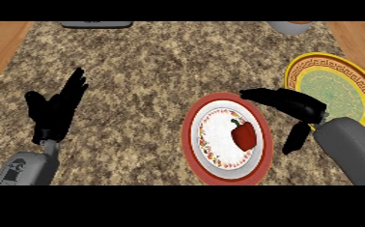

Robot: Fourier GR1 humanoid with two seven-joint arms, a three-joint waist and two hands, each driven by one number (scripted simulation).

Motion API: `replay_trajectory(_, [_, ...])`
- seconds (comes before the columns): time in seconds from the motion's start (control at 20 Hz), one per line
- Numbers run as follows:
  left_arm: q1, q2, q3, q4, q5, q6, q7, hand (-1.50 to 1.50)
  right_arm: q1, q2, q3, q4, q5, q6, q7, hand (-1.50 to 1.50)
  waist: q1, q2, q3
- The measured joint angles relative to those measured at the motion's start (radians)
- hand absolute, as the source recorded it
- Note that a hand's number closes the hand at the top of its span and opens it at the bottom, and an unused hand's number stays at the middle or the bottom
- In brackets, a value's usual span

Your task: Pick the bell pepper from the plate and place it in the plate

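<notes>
**Reach in hand, bell pepper not yet grasped**

The speckled granite worktop (157, 66) fills the frame, edged with wood at the upper corners. On it, at lower centre, sits the red-rimmed plate (191, 144) with a white, flower-patterned middle; at the right edge, partly cut off, lies the yellow plate (303, 66) with a green centre — by my reading the place where the pepper is to go. The two plates are near each other but apart.

The right robot hand (296, 106) comes in from the lower right and hangs over the gap between the plates, its fingers stretched toward the red plate's upper rim and its thumb hanging down — released, holding nothing. The left robot hand (57, 107) rests open at the left of the frame, fingers up.

The bell pepper (244, 135), red with a short green stem, lies on the right half of the red-rimmed plate's white middle, just beside the right hand and untouched.

A grey object at the top left edge and a grey cup at the top right are only partly in view.

The step appears to be the approach. Next, the right hand would need to come down over the pepper and close round it before lifting toward the yellow plate.
</notes>
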Motion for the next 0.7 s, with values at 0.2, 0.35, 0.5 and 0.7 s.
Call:
replay_trajectory(0.2, [0.015, -0.017, 0.006, -0.014, -0.019, -0.008, 0.0, 0.0, -0.024, 0.036, 0.01, 0.026, 0.087, 0.012, 0.038, -1.5, 0.004, 0.001, 0.0])
replay_trajectory(0.35, [0.01, -0.033, 0.019, -0.007, -0.042, -0.01, -0.001, 0.0, -0.026, 0.061, 0.005, 0.009, 0.139, 0.04, 0.071, -1.5, 0.002, 0.001, 0.0])
replay_trajectory(0.5, [0.016, -0.056, 0.026, -0.014, -0.061, -0.011, 0.003, 0.0, -0.016, 0.087, -0.003, -0.02, 0.186, 0.071, 0.109, -1.5, 0.002, 0.001, 0.0])
replay_trajectory(0.7, [0.005, -0.061, 0.053, -0.009, -0.076, -0.037, 0.015, 0.0, -0.021, 0.143, -0.024, -0.02, 0.246, 0.09, 0.144, -1.5, 0.002, 0.001, 0.0])
